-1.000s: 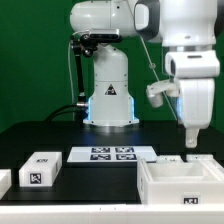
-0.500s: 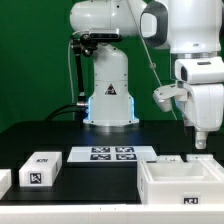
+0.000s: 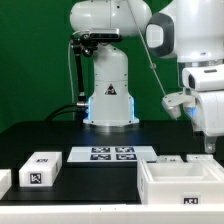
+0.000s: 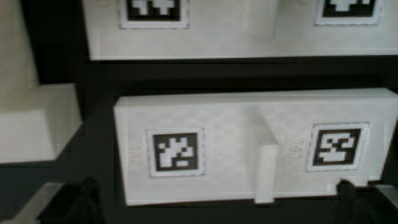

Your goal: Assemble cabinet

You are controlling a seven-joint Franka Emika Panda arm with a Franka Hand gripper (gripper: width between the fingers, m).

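The cabinet, a large open white box with tags, stands at the front on the exterior view's right. My gripper hangs above the table just behind its far right corner. It is open and empty. In the wrist view my gripper shows as two dark fingertips set wide apart. Below them lies a flat white part with two tags and a raised ridge down its middle. In the exterior view this part shows behind the cabinet.
The marker board lies in front of the robot's base. A white tagged block and another white piece lie at the exterior view's left. In the wrist view another white tagged surface lies beyond the ridged part.
My gripper has moved toward the exterior view's right and slightly lower, from above the cabinet's back edge to above its far right corner. The parts have not moved.
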